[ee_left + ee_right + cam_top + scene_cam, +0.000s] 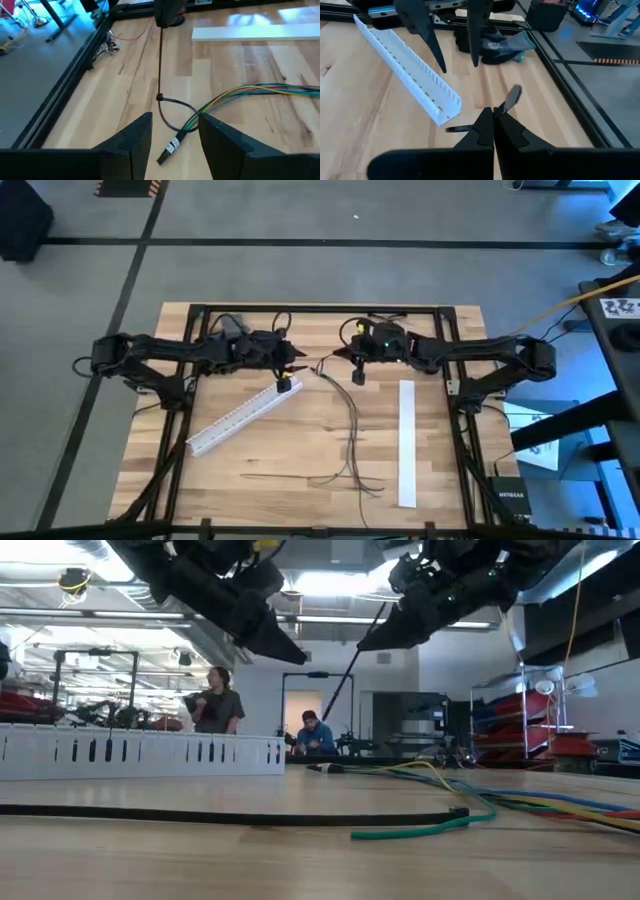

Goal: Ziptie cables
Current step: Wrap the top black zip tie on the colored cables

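The cables point(250, 92) are thin coloured strands bunched together, lying on the wooden table point(300, 450); in the high view they point(350, 440) run from mid-table toward the near edge. A black zip tie point(160, 60) loops round the bundle near its labelled end point(172, 146). My left gripper point(175, 135) hangs open above that end, one finger on each side, touching nothing. My right gripper point(493, 116) is shut on the zip tie, raised above the table point(400, 625). My right gripper pinches the zip tie's strap point(506, 102) between its two fingers, which lie across it, and a short free end sticks out past them. From the fingers the strap point(350, 680) slants straight down to the tie's head point(159, 97) by the cables on the table.
A long white slotted strip point(240, 415) lies at an angle on the left half, and a flat white strip point(406, 442) on the right. A dark glove point(492, 42) sits by the far frame rail. One black cable point(200, 812) lies apart near the front. People point(215, 700) are in the room behind.
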Motion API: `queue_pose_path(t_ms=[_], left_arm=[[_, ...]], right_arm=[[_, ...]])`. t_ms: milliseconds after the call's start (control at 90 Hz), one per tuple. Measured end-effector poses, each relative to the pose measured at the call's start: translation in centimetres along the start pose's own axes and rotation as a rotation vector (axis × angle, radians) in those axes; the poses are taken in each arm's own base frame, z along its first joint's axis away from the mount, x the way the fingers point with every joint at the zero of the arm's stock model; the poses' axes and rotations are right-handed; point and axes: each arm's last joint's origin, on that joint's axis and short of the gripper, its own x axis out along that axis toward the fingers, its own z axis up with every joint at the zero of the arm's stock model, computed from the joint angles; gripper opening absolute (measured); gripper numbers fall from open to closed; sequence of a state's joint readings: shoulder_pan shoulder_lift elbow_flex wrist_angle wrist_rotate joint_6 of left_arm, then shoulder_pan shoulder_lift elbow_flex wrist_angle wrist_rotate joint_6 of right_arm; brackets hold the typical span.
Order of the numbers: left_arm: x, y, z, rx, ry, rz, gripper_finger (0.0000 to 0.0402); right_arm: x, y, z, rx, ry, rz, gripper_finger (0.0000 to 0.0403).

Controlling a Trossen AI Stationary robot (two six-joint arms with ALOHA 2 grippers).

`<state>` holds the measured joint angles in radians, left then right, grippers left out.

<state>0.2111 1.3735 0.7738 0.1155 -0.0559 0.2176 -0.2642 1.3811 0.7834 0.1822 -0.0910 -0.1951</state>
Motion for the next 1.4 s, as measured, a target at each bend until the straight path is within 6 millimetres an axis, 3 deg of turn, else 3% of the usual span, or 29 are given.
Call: queue_pose_path(t_ms=[278, 633, 900, 1056, 1211, 1400], left_arm=[[0.0, 0.0, 0.1, 0.016, -0.011, 0.003, 0.0155], [0.2, 0.7, 1.5, -0.044, -0.187, -0.048, 0.0155], [2.8, -0.9, 0.9, -0.039, -0.221, -0.089, 0.0155], [3.2, -0.8, 1.6, -0.066, -0.240, -0.072, 0.0153], [3.3, -0.8, 1.6, -0.068, -0.237, -0.074, 0.0113], [3.5, -0.8, 1.4, -0.039, -0.229, -0.072, 0.0023]], right_arm=[[0.0, 0.0, 0.0, -0.020, -0.001, 0.006, 0.0000], [0.2, 0.2, 0.6, -0.077, -0.078, 0.059, 0.0000], [1.4, 2.0, 0.7, -0.104, -0.133, 0.131, 0.0000], [1.5, 2.5, 0.7, -0.107, -0.127, 0.117, 0.0000], [1.5, 2.6, 0.7, -0.105, -0.124, 0.115, 0.0000], [1.5, 2.6, 0.9, -0.088, -0.135, 0.113, 0.0000]])
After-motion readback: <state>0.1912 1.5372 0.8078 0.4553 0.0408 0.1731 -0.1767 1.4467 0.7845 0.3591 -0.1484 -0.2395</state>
